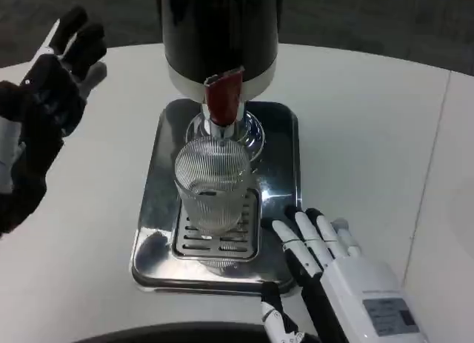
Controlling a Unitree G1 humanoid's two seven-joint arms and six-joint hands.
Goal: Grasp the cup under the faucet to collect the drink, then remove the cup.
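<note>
A clear ribbed glass cup [214,184] stands upright on the slotted drip grate [215,239] of a shiny metal tray [158,180]. Right above it is the dispenser's red tap lever [224,100] and chrome spout, below a black and silver drink dispenser [220,32]. My right hand [318,261] hovers well above the tray's near right corner, fingers spread and pointing away from me, a short way right of the cup and not touching it. My left hand [52,91] is raised at the far left, fingers apart, palm toward the dispenser, holding nothing.
The white round table [370,135] stretches out on both sides of the tray. A seam in the tabletop runs down the right side. Dark floor lies beyond the table's far edge.
</note>
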